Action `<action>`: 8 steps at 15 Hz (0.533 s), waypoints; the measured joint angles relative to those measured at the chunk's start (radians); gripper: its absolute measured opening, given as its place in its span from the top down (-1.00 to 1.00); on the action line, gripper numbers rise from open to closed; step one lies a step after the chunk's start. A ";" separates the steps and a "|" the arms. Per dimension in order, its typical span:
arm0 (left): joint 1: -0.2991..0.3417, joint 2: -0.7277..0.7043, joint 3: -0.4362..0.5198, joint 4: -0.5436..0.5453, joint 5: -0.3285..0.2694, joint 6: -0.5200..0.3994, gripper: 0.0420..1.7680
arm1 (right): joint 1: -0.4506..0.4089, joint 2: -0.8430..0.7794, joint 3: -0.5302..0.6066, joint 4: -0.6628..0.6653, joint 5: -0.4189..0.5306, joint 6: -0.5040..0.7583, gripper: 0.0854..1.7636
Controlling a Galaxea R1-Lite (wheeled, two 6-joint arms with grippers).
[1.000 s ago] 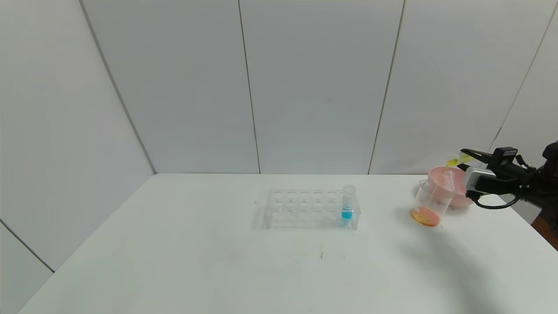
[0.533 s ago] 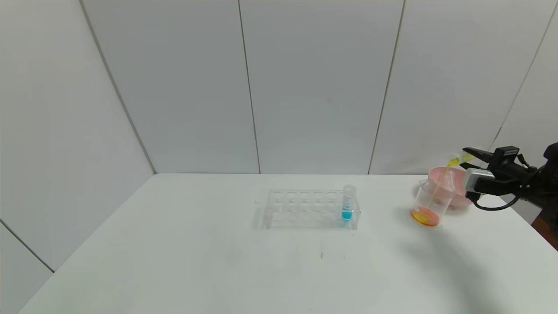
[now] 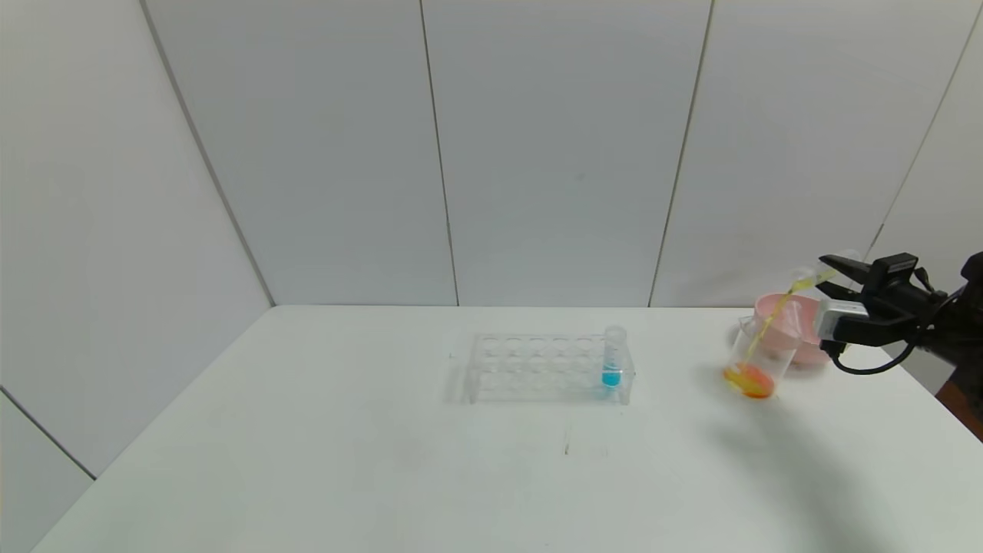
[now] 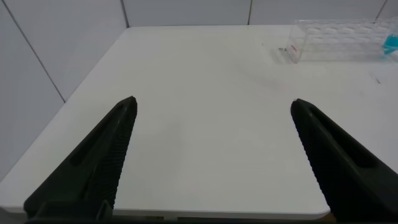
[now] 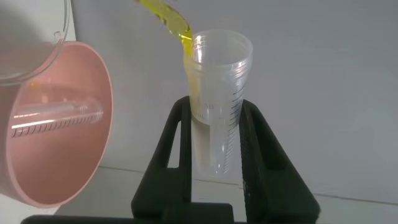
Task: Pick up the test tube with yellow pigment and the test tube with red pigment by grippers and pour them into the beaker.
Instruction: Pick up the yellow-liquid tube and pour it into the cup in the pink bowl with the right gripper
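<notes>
- My right gripper [image 3: 831, 276] is at the far right of the table [image 3: 384, 461], raised above the beaker [image 3: 756, 357] and the pink bowl [image 3: 791, 326], fingers clamped on the test tube with yellow pigment [image 5: 217, 106].
- Tube is tipped w/ its mouth toward the beaker; a thin yellow stream [image 3: 772, 322] runs from the lip down into the beaker. The wrist view shows the same stream leaving the rim [image 5: 168, 18], tube body nearly clear.
- Beaker stands just in front of the pink bowl, near the table's right edge, w/ orange-yellow liquid [image 3: 749, 379] pooled at the bottom.
- Pink bowl holds a clear tube lying on its side [image 5: 56, 115]; can't tell if any pigment is left in it.
- Clear rack [image 3: 545, 367] sits mid-table, well apart from the beaker; one tube w/ blue liquid [image 3: 612, 367] stands upright at its right end.
- My left gripper [image 4: 211, 155] is parked well above the near left part of the table, fingers spread apart, nothing between them; rack seen far off in that wrist view.
</notes>
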 joint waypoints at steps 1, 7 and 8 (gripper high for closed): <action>0.000 0.000 0.000 0.000 0.000 0.000 -1.00 | -0.001 0.000 0.005 0.000 -0.011 -0.008 0.48; 0.000 0.000 0.000 0.000 0.000 0.000 -1.00 | 0.005 -0.001 0.013 0.000 -0.030 -0.018 0.48; 0.000 0.000 0.000 0.000 0.000 0.000 -1.00 | 0.005 -0.001 0.014 0.000 -0.035 -0.018 0.48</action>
